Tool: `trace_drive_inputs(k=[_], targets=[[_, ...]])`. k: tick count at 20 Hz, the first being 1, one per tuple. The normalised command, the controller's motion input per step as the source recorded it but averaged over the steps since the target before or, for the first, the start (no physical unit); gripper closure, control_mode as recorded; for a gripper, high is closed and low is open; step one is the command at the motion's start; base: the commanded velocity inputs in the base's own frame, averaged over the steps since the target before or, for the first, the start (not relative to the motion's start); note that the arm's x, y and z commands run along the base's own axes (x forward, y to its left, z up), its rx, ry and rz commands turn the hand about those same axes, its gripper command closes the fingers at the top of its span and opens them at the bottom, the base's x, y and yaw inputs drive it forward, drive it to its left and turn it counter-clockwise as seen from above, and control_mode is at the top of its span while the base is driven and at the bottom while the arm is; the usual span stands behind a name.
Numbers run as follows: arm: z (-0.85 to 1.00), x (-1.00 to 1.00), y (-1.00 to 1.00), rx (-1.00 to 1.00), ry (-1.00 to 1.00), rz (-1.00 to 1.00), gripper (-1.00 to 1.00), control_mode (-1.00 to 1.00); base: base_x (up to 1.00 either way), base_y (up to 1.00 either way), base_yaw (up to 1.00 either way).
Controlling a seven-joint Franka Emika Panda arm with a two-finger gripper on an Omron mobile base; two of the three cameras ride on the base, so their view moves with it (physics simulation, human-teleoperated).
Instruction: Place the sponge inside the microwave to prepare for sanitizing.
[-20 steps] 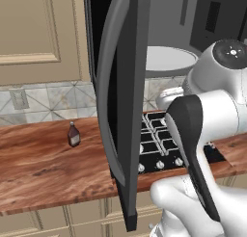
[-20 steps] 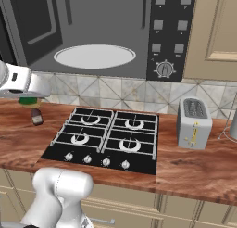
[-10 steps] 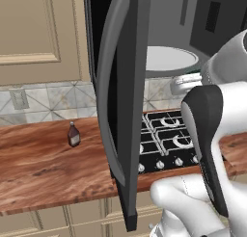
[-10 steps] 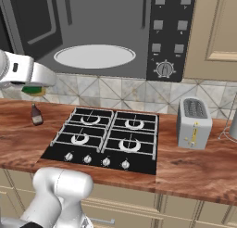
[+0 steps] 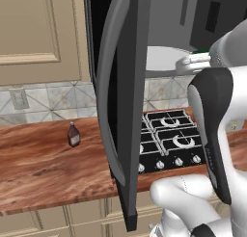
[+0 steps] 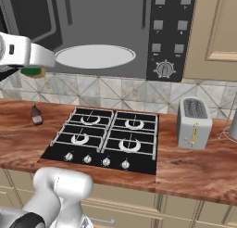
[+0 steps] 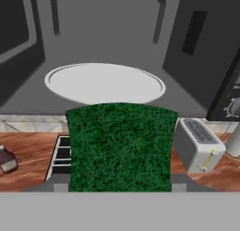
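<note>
Since a second ago your gripper [image 6: 28,70] rises from counter level to the microwave [image 6: 102,32] mouth, clamping the sponge [image 7: 121,148]; the turntable [image 7: 105,83] lies just ahead.

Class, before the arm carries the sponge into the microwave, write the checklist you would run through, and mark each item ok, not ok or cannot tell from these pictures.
1. Microwave door swung open: ok.
2. Sponge held in the gripper: ok; it sits green side up right before the hand camera, well off the counter.
3. Turntable bare, with room for the sponge: ok.
4. Sponge raised to the level of the opening: ok; it hangs about level with the cavity floor, at its left front.
5. Sponge already inside: not ok, it is short of the turntable.
6. Bottle and toaster out of the path: ok, both stand low on the counter.
</note>
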Motion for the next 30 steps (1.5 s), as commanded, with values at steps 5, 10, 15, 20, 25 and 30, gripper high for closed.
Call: trace_drive_inputs(k=[5,10,15,20,25,30], targets=[[0.05,0.13,-0.04,0.05,0.01,0.00,1.00,-1.00,0.00,0.00,0.00],[0.00,0.44,-0.06,0.05,0.04,0.00,1.00,-1.00,0.00,0.00,0.00],[-0.02,0.55,0.00,0.00,0.00,0.00,1.00,-1.00,0.00,0.00,0.00],[-0.18,0.49,0.00,0.00,0.00,0.01,1.00,-1.00,0.00,0.00,0.00],[-0.33,0.61,0.00,0.01,0.00,0.00,1.00,-1.00,0.00,0.00,0.00],[-0.11,0.62,0.00,0.00,0.00,0.02,1.00,-1.00,0.00,0.00,0.00]])
